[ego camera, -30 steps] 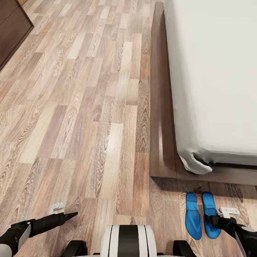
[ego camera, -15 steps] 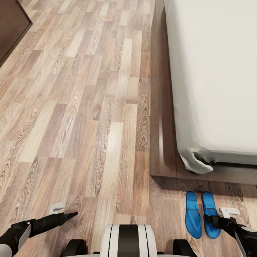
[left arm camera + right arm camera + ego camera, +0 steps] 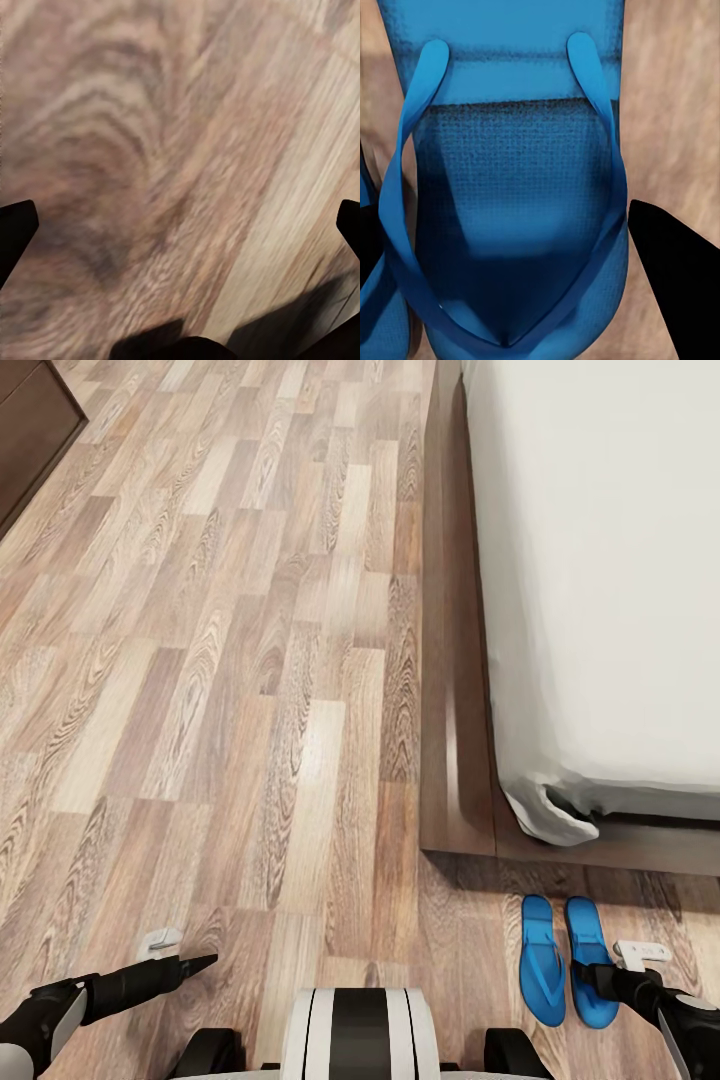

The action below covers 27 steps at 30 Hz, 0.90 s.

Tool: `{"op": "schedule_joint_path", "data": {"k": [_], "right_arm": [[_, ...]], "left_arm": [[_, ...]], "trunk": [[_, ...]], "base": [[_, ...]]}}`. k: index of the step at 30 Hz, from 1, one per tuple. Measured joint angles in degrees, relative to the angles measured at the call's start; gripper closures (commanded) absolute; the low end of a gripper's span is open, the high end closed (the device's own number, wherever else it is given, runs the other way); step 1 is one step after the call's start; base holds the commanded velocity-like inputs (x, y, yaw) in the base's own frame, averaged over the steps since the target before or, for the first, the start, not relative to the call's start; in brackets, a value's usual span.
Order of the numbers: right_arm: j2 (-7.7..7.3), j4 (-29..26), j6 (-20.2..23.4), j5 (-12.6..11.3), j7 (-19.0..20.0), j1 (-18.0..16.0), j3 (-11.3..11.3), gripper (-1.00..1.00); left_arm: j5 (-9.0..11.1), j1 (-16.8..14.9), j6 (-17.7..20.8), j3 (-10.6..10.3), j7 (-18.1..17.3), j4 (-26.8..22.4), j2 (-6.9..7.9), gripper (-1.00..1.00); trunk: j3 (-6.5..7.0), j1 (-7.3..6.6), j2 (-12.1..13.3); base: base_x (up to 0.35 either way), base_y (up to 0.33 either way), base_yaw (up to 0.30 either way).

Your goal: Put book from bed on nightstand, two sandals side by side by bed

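Two blue sandals (image 3: 563, 961) are seen lying flat on the plank floor (image 3: 250, 690), side by side and parallel, just beside the foot corner of the bed (image 3: 600, 580), with a narrow strip of floor between them and the dark frame (image 3: 452, 690). That placement is judged to satisfy the sandal half of the task already: the pair is aligned, close together and next to the bed. The right gripper (image 3: 600, 978) is held low over the right-hand sandal; in the right wrist view that sandal (image 3: 510, 210) is looked down on, its strap and sole seen between two dark fingers (image 3: 675, 277) that stand wide apart on either side and clamp nothing, so the hold is judged released. The left gripper (image 3: 195, 963) is held out low over bare floor; in the left wrist view its tips are seen at opposite edges with only wood grain (image 3: 180, 150) between, so it is spread as well and carries nothing. The book cannot be seen on the part of the mattress in view, and no nightstand is seen; a dark cabinet (image 3: 30, 430) stands at the far left. No container is in view, and nothing is held in either claw.
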Motion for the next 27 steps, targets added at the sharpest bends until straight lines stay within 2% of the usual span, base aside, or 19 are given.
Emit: {"op": "schedule_joint_path", "data": {"k": [1, 2, 23, 27], "right_arm": [[0.00, 0.0, 0.0, 0.0, 0.0, 0.0, 0.0, 1.00], [0.00, 0.0, 0.0, 0.0, 0.0, 0.0, 0.0, -1.00], [0.00, 0.0, 0.0, 0.0, -0.1, 0.0, 0.0, -1.00], [0.00, 0.0, 0.0, 0.0, -0.1, 0.0, 0.0, -1.00]], "left_arm": [[0.0, 0.0, 0.0, 0.0, 0.0, 0.0, 0.02, -1.00], [0.0, 0.0, 0.0, 0.0, 0.0, 0.0, 0.03, -1.00], [0.0, 0.0, 0.0, 0.0, -0.1, 0.0, -0.01, -1.00], [0.0, 0.0, 0.1, 0.0, -0.2, 0.0, 0.00, -1.00]], "trunk": [[0.00, 0.00, 0.0], [0.00, 0.00, 0.0], [0.00, 0.00, 0.0], [0.88, -0.11, 0.1]], "base": [[0.000, 0.000, 0.000], [0.000, 0.000, 0.000], [0.000, 0.000, 0.000], [0.000, 0.000, 0.000]]}}
